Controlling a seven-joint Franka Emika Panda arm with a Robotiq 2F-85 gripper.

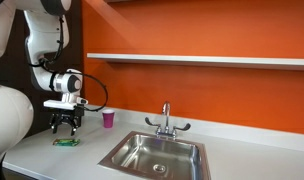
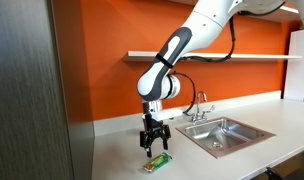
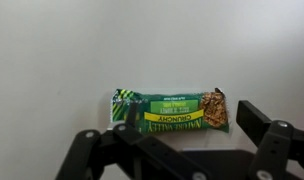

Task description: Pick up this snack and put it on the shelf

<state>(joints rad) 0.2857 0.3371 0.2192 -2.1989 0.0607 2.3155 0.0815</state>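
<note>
The snack, a flat green packet (image 3: 170, 111), lies on the pale grey countertop; it also shows in both exterior views (image 1: 65, 142) (image 2: 157, 162). My gripper (image 3: 177, 140) hangs open just above it, fingers spread to either side, not touching. In both exterior views the gripper (image 1: 64, 126) (image 2: 154, 142) points straight down over the packet. The shelf, a long thin white ledge (image 1: 202, 59) (image 2: 232, 56), runs across the orange wall well above the counter.
A small pink cup (image 1: 108, 118) stands on the counter near the wall. A steel sink (image 1: 157, 153) (image 2: 227, 134) with a faucet (image 1: 166, 120) lies beside the packet. A dark cabinet panel (image 2: 32, 90) stands at the counter's end.
</note>
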